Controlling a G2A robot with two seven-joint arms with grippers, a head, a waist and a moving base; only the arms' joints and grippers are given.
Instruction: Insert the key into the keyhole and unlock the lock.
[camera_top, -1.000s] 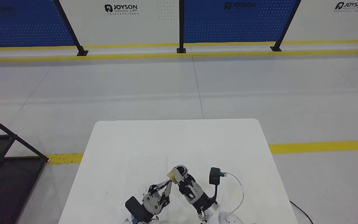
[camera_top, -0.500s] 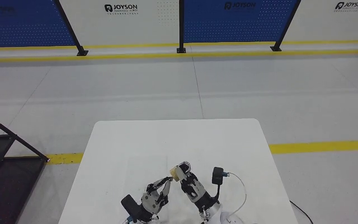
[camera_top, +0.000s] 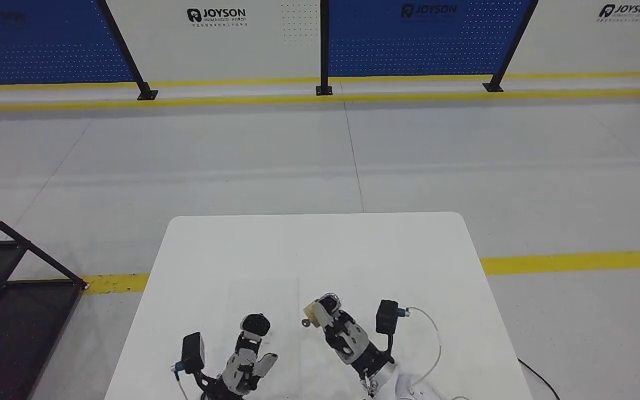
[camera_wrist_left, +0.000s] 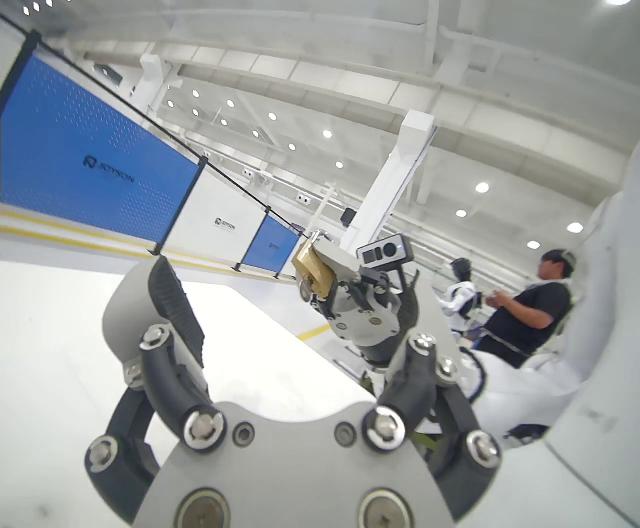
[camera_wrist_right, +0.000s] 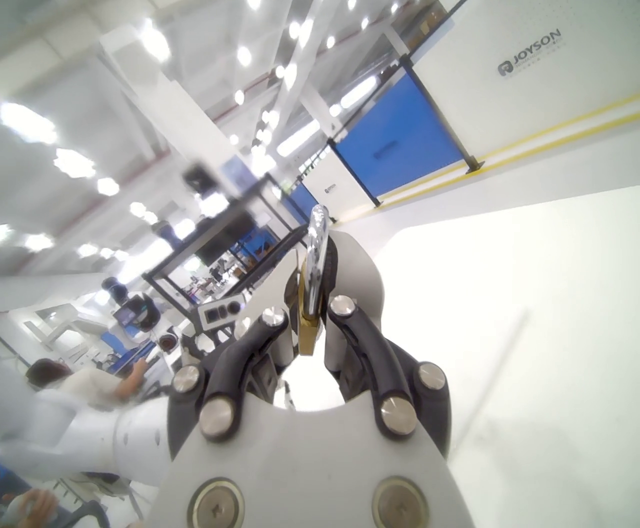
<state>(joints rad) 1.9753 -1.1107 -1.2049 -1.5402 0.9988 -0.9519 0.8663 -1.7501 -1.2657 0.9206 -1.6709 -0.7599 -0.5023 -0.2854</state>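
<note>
Brass-gold lock (camera_wrist_left: 312, 272), white table (camera_top: 300, 250)

A white table (camera_top: 400, 260) stands on grey floor (camera_top: 300, 160).

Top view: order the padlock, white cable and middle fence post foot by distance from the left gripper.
1. The padlock, in the right gripper, beside the left gripper.
2. The cable, over the table's right side.
3. The post foot, on the floor beyond the table.
</note>
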